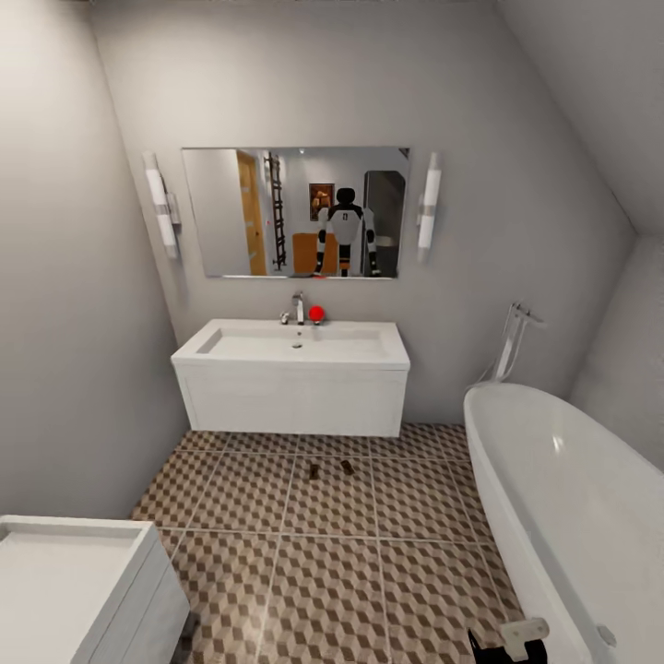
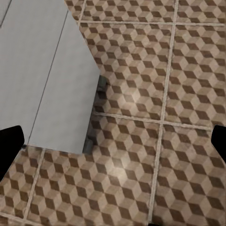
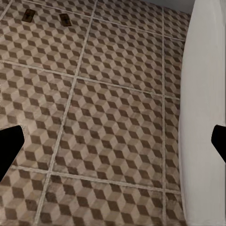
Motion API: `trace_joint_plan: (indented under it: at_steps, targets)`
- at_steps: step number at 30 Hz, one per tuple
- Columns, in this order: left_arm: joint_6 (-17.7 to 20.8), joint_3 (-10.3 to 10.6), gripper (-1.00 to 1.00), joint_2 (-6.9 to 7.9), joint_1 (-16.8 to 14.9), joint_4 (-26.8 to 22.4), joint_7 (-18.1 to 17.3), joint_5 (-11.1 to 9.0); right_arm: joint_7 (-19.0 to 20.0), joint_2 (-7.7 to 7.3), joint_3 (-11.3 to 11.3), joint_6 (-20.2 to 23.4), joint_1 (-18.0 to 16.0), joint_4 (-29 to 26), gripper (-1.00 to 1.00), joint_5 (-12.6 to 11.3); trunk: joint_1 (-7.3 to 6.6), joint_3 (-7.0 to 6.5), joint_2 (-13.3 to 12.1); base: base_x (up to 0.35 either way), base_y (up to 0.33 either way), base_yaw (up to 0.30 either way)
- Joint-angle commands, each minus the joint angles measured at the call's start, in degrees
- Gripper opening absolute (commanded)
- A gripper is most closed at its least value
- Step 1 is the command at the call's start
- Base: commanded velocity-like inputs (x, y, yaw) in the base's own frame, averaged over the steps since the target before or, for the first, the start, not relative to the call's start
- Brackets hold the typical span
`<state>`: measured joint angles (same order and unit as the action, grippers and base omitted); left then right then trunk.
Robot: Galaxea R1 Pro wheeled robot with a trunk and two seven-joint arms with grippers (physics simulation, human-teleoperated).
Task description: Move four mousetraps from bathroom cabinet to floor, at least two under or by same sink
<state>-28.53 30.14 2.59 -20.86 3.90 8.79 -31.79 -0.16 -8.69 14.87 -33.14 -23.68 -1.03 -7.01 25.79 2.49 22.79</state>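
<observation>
Two small dark brown mousetraps (image 1: 314, 471) (image 1: 347, 467) lie side by side on the cube-patterned bathroom floor (image 1: 332, 572), just in front of the white vanity under the sink (image 1: 295, 346). The right wrist view shows the same pair (image 3: 28, 15) (image 3: 65, 20) far ahead on the tiles. My right gripper (image 3: 113, 143) is open over bare floor beside the bathtub, nothing between its fingers. My left gripper (image 2: 113, 146) is open too, above tiles next to a white unit. The mirror reflects a low orange-brown cabinet (image 1: 307, 252) behind me.
A white oval bathtub (image 1: 563, 498) (image 3: 205, 108) fills the right side. A white square unit (image 1: 74, 581) (image 2: 42, 80) stands at the near left. The mirror (image 1: 295, 212) hangs above the sink, with a chrome tap (image 1: 298, 309) and a red ball (image 1: 316, 314) on the basin's edge.
</observation>
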Motion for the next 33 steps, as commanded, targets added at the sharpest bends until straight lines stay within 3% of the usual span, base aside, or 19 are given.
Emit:
trace_joint_plan:
  at_steps: [1, 27, 33]
  targets:
    - [-0.2, 0.4, 1.00, -0.04, -0.1, 0.1, 0.3, 0.0, 0.0, -0.01, 0.5, -0.2, 0.0, 0.0, 1.00, -0.5, 0.00, 0.13, 0.1, -0.339, 0.000, 0.000]
    - [-0.2, 0.4, 1.00, -0.04, -0.1, 0.1, 0.2, 0.0, 0.1, 0.16, 0.6, -0.2, 0.0, 0.0, 1.00, -2.0, 0.00, 0.13, 0.1, -0.339, 0.000, 0.001]
    - [-0.2, 0.4, 1.00, -0.04, -0.1, 0.1, 0.2, 0.0, 0.1, 0.24, 0.6, -0.2, 0.0, 0.1, 1.00, -2.0, 0.00, 0.26, 0.1, -0.133, 0.000, 0.157]
